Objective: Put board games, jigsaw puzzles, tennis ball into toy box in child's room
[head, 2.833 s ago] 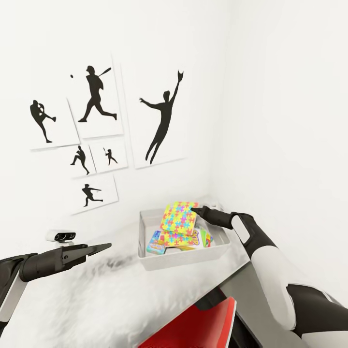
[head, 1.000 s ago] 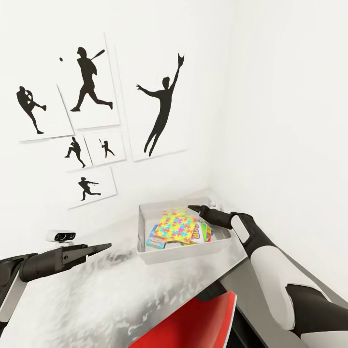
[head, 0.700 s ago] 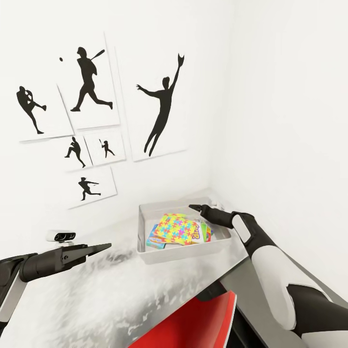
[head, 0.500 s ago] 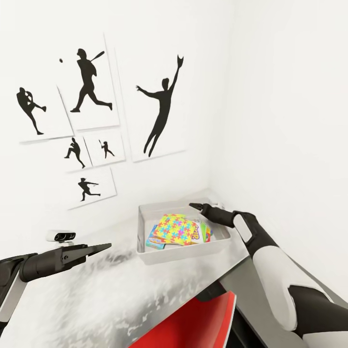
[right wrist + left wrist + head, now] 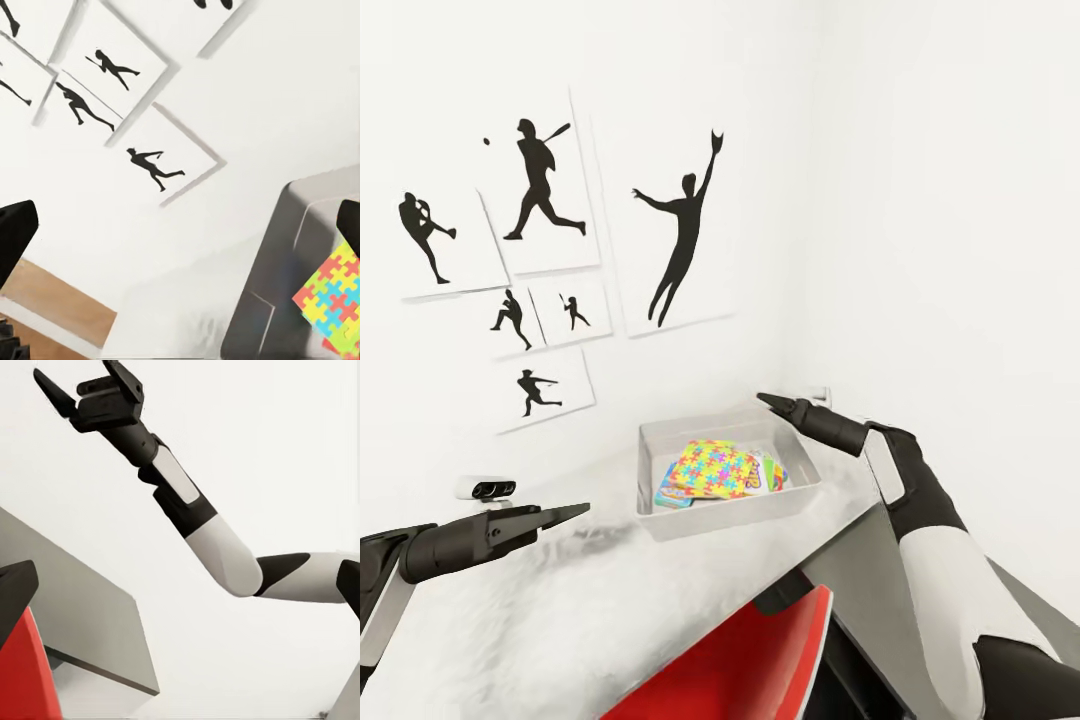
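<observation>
Looks like you're nearly done: jigsaw puzzle [image 5: 712,468] lies in the toy box [image 5: 728,508] just below your empty, spread right gripper [image 5: 90,386], and whatever's underneath I can't count.

R tool [image 5: 88,384] open (raised, empty), L tool [image 5: 565,513] low, state unclear

Glossy white arm [image 5: 945,560] shells, black joints, black tool [image 5: 91,390].
</observation>
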### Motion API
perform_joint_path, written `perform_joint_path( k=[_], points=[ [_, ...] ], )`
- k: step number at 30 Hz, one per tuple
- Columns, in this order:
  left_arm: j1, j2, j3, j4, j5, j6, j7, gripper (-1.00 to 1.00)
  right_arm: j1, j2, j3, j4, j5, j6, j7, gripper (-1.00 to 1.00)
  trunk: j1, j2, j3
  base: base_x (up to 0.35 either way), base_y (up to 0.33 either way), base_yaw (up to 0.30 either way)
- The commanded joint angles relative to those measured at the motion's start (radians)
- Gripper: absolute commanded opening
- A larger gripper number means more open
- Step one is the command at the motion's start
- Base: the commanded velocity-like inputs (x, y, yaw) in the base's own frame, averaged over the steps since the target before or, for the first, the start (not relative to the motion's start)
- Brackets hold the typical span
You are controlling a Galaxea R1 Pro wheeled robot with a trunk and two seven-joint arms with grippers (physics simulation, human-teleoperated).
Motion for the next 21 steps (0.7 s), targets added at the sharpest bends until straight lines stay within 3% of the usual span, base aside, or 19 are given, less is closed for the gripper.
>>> perform_joint_path(
  k=[1, 10, 16, 21],
  points=[
    [-0.001, 0.000, 0.000, 0.000, 0.000, 0.011, -0.004, 1.00, 0.009, 0.000, -0.008, -0.014, -0.001, 0.008, 0.016, 1.00, 0.000, -0.002, -0.001, -0.236, 0.000, -0.086],
    [-0.001, 0.014, -0.001, 0.000, 0.001, 0.011, -0.004, 1.00, 0.171, -0.004, -0.079, -0.217, -0.001, 0.041, 0.182, 1.00, 0.000, -0.002, 0.013, -0.298, 0.000, -0.097],
    [-0.001, 0.020, -0.002, 0.000, 0.003, 0.011, -0.004, 1.00, 0.358, -0.006, -0.145, -0.397, -0.001, 0.044, 0.303, 1.00, 0.000, -0.002, 0.023, -0.249, 0.000, -0.134],
    [-0.001, 0.020, -0.001, 0.000, 0.005, 0.011, -0.004, 1.00, 0.492, -0.004, -0.167, -0.478, -0.001, 0.025, 0.381, 1.00, 0.000, -0.002, 0.030, -0.058, 0.000, -0.150]
  ],
)
